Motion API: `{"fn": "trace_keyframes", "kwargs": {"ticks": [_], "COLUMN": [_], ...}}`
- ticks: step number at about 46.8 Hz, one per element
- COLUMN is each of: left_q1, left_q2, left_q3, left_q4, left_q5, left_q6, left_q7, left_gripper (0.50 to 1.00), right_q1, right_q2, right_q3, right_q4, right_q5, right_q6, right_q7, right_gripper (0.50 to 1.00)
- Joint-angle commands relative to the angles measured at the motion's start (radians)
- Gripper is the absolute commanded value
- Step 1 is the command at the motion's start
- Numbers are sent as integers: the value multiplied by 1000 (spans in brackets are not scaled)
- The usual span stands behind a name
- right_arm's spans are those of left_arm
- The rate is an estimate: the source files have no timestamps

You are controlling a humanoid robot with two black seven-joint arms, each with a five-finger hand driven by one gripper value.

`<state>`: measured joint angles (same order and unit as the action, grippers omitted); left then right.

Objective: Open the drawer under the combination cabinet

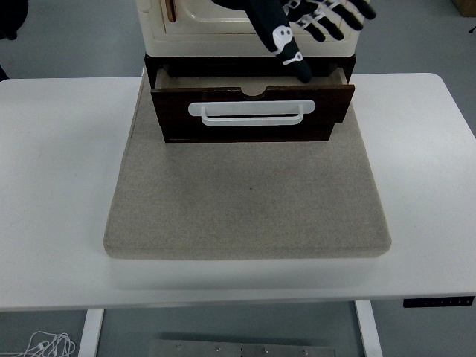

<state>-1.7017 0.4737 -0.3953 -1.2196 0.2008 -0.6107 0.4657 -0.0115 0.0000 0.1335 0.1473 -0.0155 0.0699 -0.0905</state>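
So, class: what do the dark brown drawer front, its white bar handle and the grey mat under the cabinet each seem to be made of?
Dark brown drawer front: probably wood or wood veneer, matte with faint grain. White bar handle: likely smooth plastic or painted metal, evenly glossy. Grey mat: apparently felt or foam, with a fuzzy speckled texture.
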Motion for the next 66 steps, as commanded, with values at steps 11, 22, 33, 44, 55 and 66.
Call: {"fn": "trace_keyframes", "kwargs": {"ticks": [11,22,33,44,55,66], "left_q1": [24,28,63,66,68,209], "left_q2": [-24,-21,-17,11,11,5], "left_q3": [-172,-298,-439,-455,-455,-447], "left_q4": [117,183,265,465,704,810], "left_q5": [12,0,0,0,-69,-253], "left_q6": [28,227,361,500,549,548], "left_q7": [-251,-450,-515,-515,-530,-533], "left_gripper": [1000,1000,1000,1000,1000,1000], "right_q1": [-1,-1,-1,-1,1,-1], "right_q2": [0,0,0,0,0,0], "right_q3": [0,0,0,0,-2,-2], "right_q4": [0,0,0,0,0,0], "right_q5": [0,0,0,0,-1,0], "right_q6": [-1,1,-1,1,1,1], "right_q7": [0,0,0,0,0,0], "right_gripper": [926,926,926,926,928,926]}}
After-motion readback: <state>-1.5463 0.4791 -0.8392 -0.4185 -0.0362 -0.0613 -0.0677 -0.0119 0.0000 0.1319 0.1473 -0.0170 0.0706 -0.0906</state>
